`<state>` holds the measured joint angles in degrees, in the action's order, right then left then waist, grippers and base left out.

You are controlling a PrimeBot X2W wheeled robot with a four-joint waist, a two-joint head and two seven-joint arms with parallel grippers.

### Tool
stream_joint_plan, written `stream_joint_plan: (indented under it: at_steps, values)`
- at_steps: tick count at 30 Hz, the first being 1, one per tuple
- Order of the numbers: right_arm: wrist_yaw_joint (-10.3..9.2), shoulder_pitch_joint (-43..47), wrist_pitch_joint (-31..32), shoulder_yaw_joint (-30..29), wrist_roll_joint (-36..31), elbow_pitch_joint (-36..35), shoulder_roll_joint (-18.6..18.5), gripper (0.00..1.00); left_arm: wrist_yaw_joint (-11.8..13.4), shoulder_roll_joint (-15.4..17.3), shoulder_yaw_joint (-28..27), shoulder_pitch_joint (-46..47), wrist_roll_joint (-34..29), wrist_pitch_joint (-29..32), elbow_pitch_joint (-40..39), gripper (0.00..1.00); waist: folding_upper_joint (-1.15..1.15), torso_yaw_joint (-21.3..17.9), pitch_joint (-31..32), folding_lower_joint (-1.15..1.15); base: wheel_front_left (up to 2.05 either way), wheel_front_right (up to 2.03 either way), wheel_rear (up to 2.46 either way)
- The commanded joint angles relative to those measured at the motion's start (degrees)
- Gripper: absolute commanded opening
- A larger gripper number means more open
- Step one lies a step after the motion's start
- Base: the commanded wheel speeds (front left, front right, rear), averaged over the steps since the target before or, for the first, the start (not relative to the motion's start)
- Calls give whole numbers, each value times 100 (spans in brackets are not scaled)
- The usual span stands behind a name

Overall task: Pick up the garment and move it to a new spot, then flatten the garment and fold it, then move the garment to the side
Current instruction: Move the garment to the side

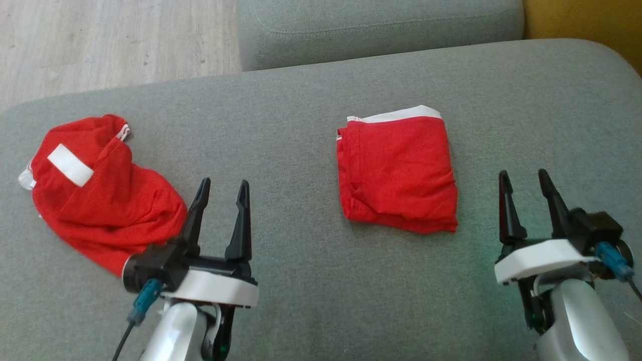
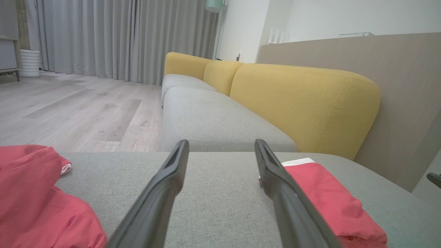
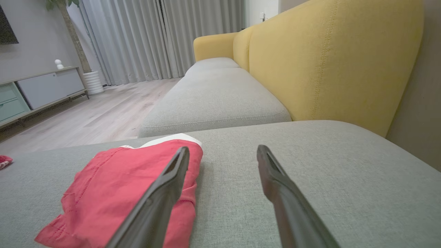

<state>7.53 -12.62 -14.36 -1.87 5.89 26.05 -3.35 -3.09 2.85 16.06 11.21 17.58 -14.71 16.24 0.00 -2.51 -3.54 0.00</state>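
Folded garment (image 1: 398, 173) flat on the sofa (image 1: 291, 125), crumpled garment (image 1: 100, 200) by the left gripper (image 1: 224, 183), right gripper (image 1: 523, 174) opposite (both spread wide, empty).

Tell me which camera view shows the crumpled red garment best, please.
The head view: the crumpled red garment lies almost whole on the grey cushion, beside the left hand. The left wrist view cuts it off at the lower left corner. The right wrist view catches a small bit of it at its left edge.
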Motion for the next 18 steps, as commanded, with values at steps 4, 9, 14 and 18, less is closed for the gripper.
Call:
stream_joint_plan:
  at_steps: [4, 9, 14, 18]
  values:
    - [-4, -16, -63, 90, -36, -388, 42, 100, -41, 10, -264, 83, -64, -29, -237, 100, 0, 27, -50, 0, 0, 0, 0]
    - [-4, -105, -32, 109, -39, -435, 45, 100, -60, 6, -225, 172, -83, -29, -266, 100, 0, 95, -184, 0, 0, 0, 0]
    - [-4, -451, 233, 15, -159, -306, 46, 100, -69, 4, -95, 361, -60, -29, -275, 100, 0, 233, -477, 0, 0, 0, 0]
    - [-4, -840, 585, -136, -123, 98, 46, 100, -66, 4, 47, 545, -31, -29, -275, 100, 0, 403, -741, 0, 0, 0, 0]
